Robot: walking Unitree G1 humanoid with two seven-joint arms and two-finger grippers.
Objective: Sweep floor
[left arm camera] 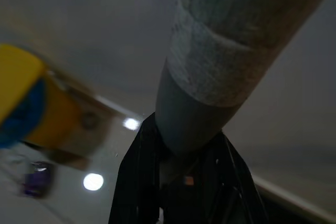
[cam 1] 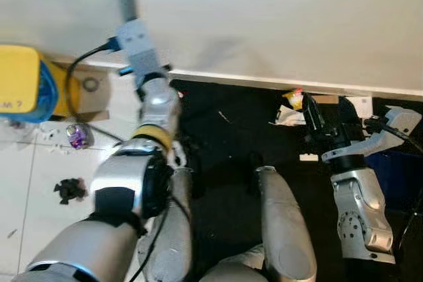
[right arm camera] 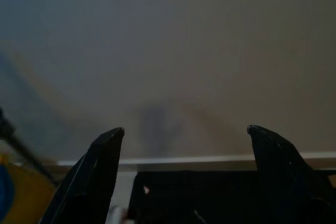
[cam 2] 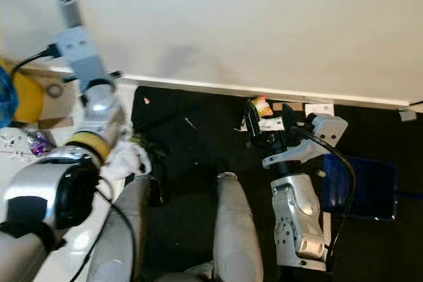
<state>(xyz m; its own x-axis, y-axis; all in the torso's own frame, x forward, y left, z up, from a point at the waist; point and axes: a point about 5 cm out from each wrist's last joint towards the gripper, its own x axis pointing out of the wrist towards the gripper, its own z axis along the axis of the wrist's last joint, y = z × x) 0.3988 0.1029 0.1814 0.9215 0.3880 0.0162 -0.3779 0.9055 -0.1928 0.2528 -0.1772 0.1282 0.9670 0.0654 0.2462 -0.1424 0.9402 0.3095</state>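
Floor (cam 1: 39, 183) is seen as pale tile on the robot's left, w/ a black mat (cam 1: 231, 137) laid against the white wall (cam 1: 264, 18), prob. to catch dirt.

A grey broom handle (cam 1: 125, 1) is held upright near the wall by the left gripper (left arm camera: 173, 182), fingers clamped round it near its top end; the grip seems set so the head can be dragged across the tile.

The right gripper (right arm camera: 184, 171) is held out over the mat w/ fingers apart, nothing between them, likely kept free to steady the handle.

Litter is left to sweep: paper scraps (cam 1: 291, 113) at the skirting, a dark clump (cam 1: 69, 189) and a purple wrapper (cam 1: 77, 135) on the tile. A yellow container (cam 1: 23, 84) stands near the wall on the left.
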